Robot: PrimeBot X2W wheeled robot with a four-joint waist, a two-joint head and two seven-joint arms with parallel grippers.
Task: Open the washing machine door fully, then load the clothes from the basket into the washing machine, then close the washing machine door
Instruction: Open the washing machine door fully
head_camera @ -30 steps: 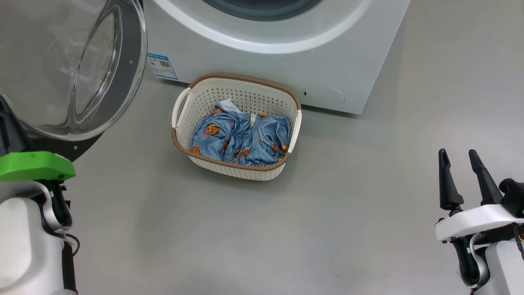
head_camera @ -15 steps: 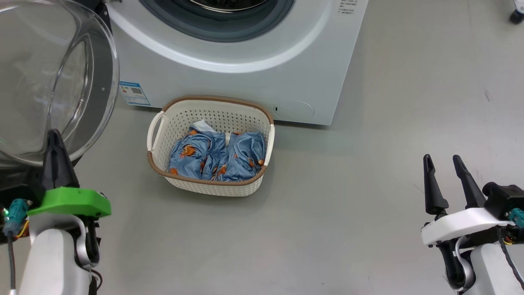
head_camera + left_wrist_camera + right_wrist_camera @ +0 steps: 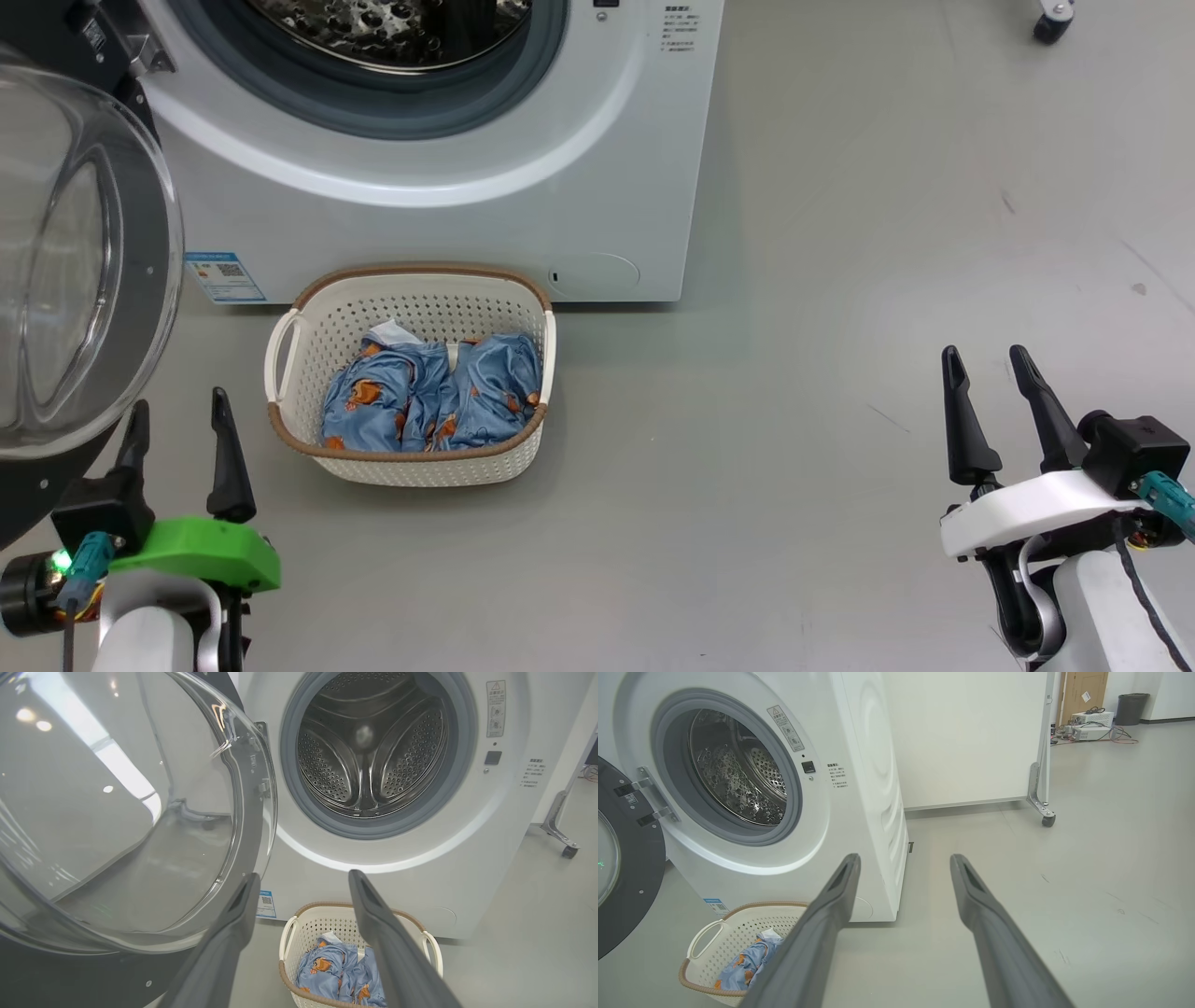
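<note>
The washing machine (image 3: 467, 215) stands at the top, its steel drum (image 3: 369, 751) bare and showing nothing inside. The washing machine door (image 3: 56, 280) hangs swung wide to the left. In front of the machine the basket (image 3: 411, 273) sits on the floor and holds the clothes (image 3: 429, 401), light-blue satin with orange figures. My left gripper (image 3: 179, 401) is open at the lower left, just right of the door's rim and left of the basket, touching neither. My right gripper (image 3: 983, 353) is open over bare floor, far right of the basket. Both pairs of fingers are empty.
A white wheeled panel (image 3: 971, 737) stands behind the machine on the right, one caster (image 3: 1047, 820) on the floor. A dark bin (image 3: 1129, 708) and cables lie far back. Grey floor (image 3: 840, 373) spreads to the right of the basket.
My left gripper came off the door's rim and opened; both its fingers now show apart. The head camera moved, shifting the machine and basket left and down. The right gripper stayed open.
</note>
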